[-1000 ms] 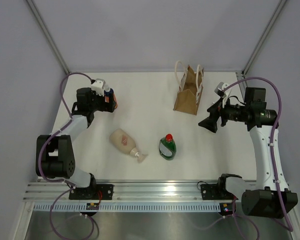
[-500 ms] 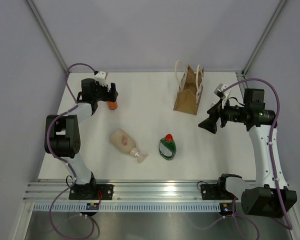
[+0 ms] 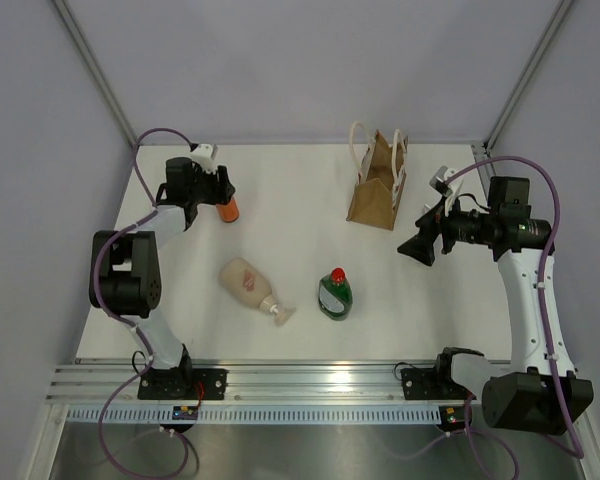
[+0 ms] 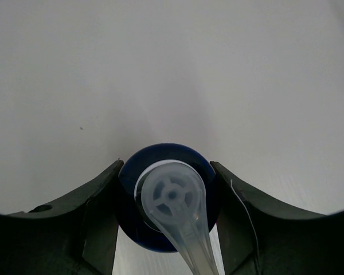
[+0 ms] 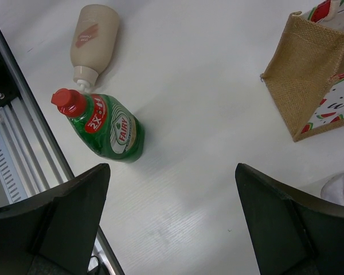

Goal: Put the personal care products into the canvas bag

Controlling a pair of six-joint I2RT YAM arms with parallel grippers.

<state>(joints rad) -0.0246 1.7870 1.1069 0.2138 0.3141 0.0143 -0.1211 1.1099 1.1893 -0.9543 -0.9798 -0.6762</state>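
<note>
An orange bottle (image 3: 227,209) with a blue cap (image 4: 169,197) stands upright at the far left of the table. My left gripper (image 3: 218,190) sits over it from above, and its fingers (image 4: 100,217) press the cap on both sides. A beige pump bottle (image 3: 248,283) lies on its side near the front. A green bottle (image 3: 334,292) with a red cap stands upright to its right. The canvas bag (image 3: 377,190) stands upright at the back right with its handles up. My right gripper (image 3: 417,247) hovers open to the right of the bag, holding nothing.
In the right wrist view the green bottle (image 5: 106,126) and the beige pump bottle (image 5: 93,37) are close to the metal rail (image 5: 23,154) at the table's front edge. The bag (image 5: 309,74) shows at upper right. Grey walls enclose the table.
My left arm has folded in closer to the orange bottle and its jaws have closed from wide open onto the blue cap. The right arm has stayed still.
</note>
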